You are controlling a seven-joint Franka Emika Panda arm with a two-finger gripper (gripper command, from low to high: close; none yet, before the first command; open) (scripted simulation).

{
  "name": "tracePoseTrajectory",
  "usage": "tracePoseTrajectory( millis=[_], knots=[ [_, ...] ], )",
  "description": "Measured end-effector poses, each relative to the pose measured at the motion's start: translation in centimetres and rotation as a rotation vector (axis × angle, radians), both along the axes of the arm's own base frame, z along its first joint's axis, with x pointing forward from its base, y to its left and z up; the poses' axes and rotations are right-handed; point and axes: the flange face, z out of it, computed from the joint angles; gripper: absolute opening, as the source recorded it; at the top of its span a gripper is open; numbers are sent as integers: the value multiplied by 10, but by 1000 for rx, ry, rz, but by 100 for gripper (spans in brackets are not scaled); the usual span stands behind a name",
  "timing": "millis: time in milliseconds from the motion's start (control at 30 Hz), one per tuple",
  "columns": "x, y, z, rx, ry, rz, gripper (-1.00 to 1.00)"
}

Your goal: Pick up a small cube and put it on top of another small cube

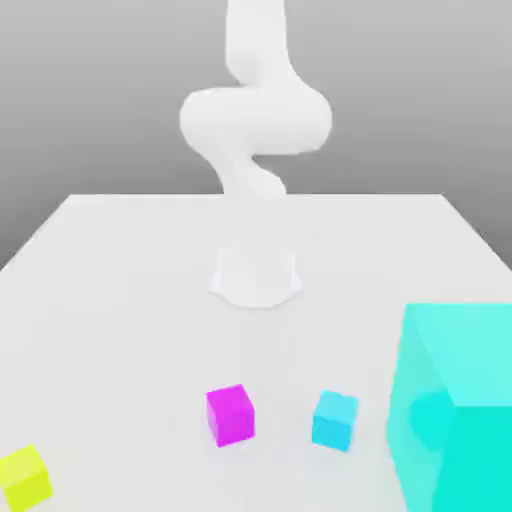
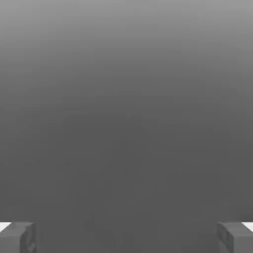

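Starting from nothing done, as I judge it: no cube sits on another, and all the lifting, carrying and setting down is left to me. The small cyan cube [image 1: 334, 419] rests flat on the white worktop [image 1: 120, 300], toward the near edge in the exterior view, on its own and untouched. The magenta cube [image 1: 230, 413] stands near it on the exterior view's left, with a clear gap of bare worktop between the two. The yellow cube [image 1: 24, 476] lies well apart from both, at the near corner on the exterior view's left. The huge cyan cube [image 1: 455, 400] looms just beside the small one on the exterior view's right, close enough that I would mind it on the way down.

My arm [image 1: 255, 120] rises from its base at the middle of the worktop, well behind the row of cubes. My hand [image 2: 126, 237] is spread wide: in the hand view its two fingertips [image 2: 17, 237] stand at opposite edges with only plain grey between them. It holds nothing and touches nothing.

What remains, I reckon, is to bring the hand over the small cyan cube, close on it, lift, and set it on one of its equals, the magenta one being nearest.
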Motion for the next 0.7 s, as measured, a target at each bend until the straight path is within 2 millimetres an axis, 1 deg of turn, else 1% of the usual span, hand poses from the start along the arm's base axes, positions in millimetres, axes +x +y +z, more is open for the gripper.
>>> tracePoseTrajectory(
  millis=[67,167,233,333,400,500,600,667,700],
  knots=[
    [26,11,-47,-51,70,94,0],
    [51,28,-115,-120,166,230,0],
    [61,40,-161,-163,226,322,0],
    [66,57,-230,-224,315,464,0],
    [64,68,-276,-262,373,561,0],
    [51,81,-342,-316,457,709,0],
    [27,94,-404,-369,539,868,0],
    [7,98,-442,-398,593,970,0],
    [1,98,-457,-407,612,1003,0]
  ],
)
